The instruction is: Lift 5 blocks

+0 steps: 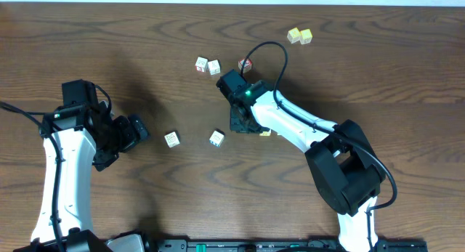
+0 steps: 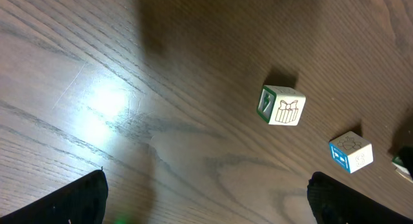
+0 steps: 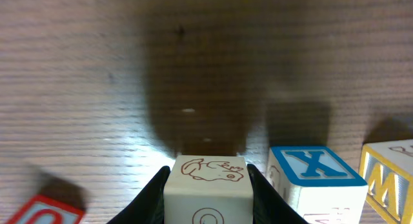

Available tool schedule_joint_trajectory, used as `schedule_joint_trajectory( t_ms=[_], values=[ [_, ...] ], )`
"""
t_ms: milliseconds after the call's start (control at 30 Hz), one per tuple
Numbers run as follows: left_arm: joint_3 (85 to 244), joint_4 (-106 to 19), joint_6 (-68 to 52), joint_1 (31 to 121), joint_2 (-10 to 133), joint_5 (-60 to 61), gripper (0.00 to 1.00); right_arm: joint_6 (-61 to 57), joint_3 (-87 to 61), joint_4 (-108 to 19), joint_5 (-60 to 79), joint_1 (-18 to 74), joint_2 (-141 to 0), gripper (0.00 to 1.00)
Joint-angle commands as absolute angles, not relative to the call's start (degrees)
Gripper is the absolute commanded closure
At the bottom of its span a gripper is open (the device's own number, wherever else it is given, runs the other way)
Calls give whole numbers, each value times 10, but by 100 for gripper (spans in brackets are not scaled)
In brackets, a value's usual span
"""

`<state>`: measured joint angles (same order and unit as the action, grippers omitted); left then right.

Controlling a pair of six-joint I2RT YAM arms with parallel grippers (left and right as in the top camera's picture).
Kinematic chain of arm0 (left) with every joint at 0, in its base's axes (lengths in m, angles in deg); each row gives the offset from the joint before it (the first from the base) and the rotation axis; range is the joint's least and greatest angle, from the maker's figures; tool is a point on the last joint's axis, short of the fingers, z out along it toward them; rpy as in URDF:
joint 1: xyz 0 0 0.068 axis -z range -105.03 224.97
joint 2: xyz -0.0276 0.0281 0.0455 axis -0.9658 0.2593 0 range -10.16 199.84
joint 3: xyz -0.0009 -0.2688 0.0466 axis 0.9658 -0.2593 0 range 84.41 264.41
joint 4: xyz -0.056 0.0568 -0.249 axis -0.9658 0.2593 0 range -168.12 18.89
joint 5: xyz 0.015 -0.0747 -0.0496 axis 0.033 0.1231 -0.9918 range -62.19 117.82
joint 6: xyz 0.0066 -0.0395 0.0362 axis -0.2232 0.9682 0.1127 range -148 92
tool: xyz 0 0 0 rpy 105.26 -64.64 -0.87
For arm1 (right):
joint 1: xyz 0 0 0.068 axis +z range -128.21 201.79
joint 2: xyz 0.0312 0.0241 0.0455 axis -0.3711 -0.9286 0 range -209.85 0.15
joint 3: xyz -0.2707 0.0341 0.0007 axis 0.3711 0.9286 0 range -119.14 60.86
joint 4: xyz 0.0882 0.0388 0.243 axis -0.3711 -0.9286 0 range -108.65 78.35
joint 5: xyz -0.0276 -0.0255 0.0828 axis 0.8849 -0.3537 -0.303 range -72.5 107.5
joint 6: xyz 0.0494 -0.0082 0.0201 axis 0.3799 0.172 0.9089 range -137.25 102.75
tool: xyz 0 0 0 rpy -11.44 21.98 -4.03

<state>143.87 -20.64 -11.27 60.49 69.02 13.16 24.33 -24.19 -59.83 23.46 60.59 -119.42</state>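
My right gripper (image 3: 206, 195) is shut on a cream block (image 3: 206, 182) printed with a reddish-brown animal and rings. The block sits level with a blue X block (image 3: 314, 174) just to its right. A yellow-edged block (image 3: 391, 179) lies further right. In the overhead view the right gripper (image 1: 243, 120) covers the held block. A yellow-faced bit (image 1: 265, 133) peeks out beside it. Two cream blocks (image 1: 201, 64) (image 1: 213, 66) lie side by side, and two more (image 1: 171, 139) (image 1: 216, 138) lie apart. My left gripper (image 1: 134, 130) (image 2: 216, 204) is open and empty, short of a green-marked block (image 2: 282, 105) and a blue-marked block (image 2: 351, 152).
A red-topped cube (image 1: 245, 64) lies near the right wrist, and a red-lettered cube (image 3: 45, 211) shows at the lower left of the right wrist view. Two yellow-green cubes (image 1: 299, 36) sit at the back right. A black cable (image 1: 272, 52) loops over the right arm.
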Motion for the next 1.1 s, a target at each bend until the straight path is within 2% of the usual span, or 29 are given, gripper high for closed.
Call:
schedule_joint_trajectory(
  t_ms=[0, 200, 467, 833, 1067],
  values=[
    [1445, -203, -108, 603, 687, 135, 1, 238, -235, -598, 247, 606, -1199, 78],
    [1445, -203, -108, 603, 687, 135, 1, 238, -235, -598, 245, 600, -1199, 76],
    [1445, -203, -108, 603, 687, 135, 1, 229, -235, -598, 245, 601, -1199, 62],
    [1445, -203, -108, 603, 687, 135, 1, 222, -239, -599, 245, 600, -1196, 60],
    [1445, -203, -108, 603, 687, 135, 1, 171, -321, -655, 245, 594, -1193, 55]
  ],
)
